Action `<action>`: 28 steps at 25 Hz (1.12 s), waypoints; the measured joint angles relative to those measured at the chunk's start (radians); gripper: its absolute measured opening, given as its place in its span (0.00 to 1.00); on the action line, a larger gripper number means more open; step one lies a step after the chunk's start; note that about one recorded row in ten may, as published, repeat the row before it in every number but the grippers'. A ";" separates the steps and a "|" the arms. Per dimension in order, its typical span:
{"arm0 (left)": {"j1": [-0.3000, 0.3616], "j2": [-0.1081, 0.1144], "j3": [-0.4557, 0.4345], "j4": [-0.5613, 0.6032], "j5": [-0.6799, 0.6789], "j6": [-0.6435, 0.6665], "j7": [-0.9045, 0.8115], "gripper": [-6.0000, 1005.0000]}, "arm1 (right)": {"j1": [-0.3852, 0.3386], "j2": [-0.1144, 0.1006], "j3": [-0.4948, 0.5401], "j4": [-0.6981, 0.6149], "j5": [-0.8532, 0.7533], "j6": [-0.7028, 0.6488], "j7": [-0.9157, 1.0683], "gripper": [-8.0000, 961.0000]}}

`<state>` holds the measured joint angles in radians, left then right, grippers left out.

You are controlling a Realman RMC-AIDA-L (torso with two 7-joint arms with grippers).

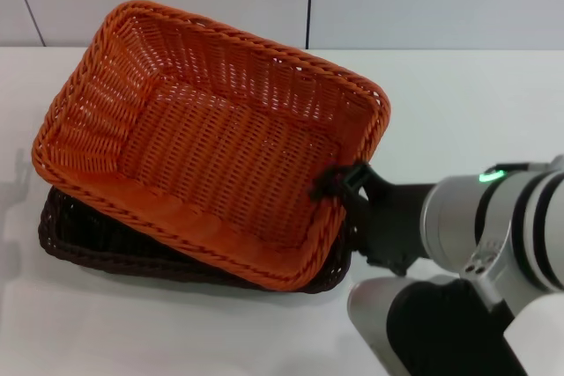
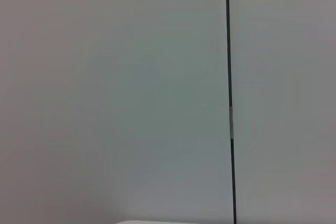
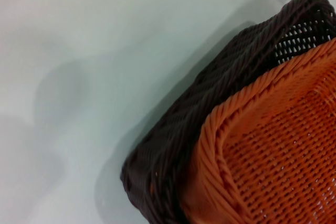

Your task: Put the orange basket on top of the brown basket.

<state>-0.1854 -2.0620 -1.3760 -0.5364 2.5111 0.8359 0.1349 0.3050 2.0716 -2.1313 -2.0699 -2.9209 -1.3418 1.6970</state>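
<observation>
Orange basket sat tilted over the brown one, right gripper on its rim.
The right gripper [image 1: 339, 184] was opening at the near right rim of the orange basket [image 1: 211, 138], which lay skewed atop the brown basket [image 1: 88, 239] on the white table [image 1: 458, 103].

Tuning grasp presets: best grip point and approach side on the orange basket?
Grip the orange basket by its braided rim on the short right-hand wall, coming from the robot's right. The right gripper is opening there now; the rim's raised lip suits one finger inside, one outside.
</observation>
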 joint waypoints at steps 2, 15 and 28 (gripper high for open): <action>-0.004 0.000 0.000 0.003 0.000 -0.001 0.000 0.78 | -0.033 0.007 -0.009 0.000 -0.001 0.027 0.005 0.66; -0.038 0.002 -0.001 0.069 0.006 -0.002 0.000 0.78 | -0.129 0.014 -0.051 0.022 0.003 0.292 0.243 0.66; -0.051 0.001 -0.001 0.095 0.008 0.004 0.000 0.78 | -0.092 0.009 -0.309 0.037 0.003 0.273 0.310 0.66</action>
<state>-0.2362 -2.0607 -1.3766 -0.4417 2.5188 0.8394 0.1349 0.2126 2.0807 -2.4404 -2.0332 -2.9177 -1.0690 2.0072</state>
